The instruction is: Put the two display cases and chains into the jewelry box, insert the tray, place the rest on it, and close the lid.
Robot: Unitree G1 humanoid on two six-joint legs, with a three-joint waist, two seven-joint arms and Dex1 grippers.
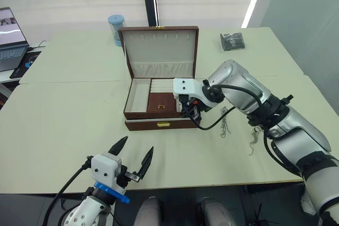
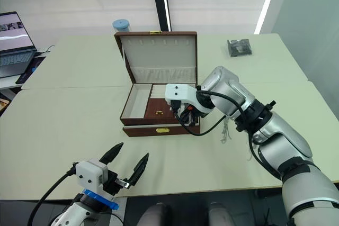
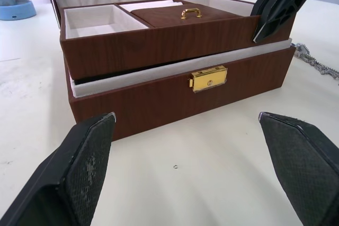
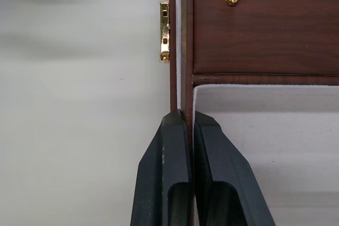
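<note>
The jewelry box [image 1: 159,125] stands open mid-table, its lid [image 1: 159,46] upright behind it. The tray [image 3: 159,41] rests on top of the box, its front wall still above the box's cream rim, with a dark gap showing under its left end. My right gripper [image 4: 183,117] is shut on the tray's front wall at the right corner, one finger inside the cream compartment and one outside. My left gripper [image 1: 132,157] hangs open near the table's front edge, facing the box's gold clasp [image 3: 208,79], with nothing in it. The display cases are hidden.
A long doubled silvery chain [image 1: 225,124] and a small silvery piece [image 1: 253,141] lie on the table right of the box. A crinkly dark packet [image 1: 232,41] sits at the back right. At the back left are a blue cup [image 1: 116,27] and a laptop [image 1: 10,41].
</note>
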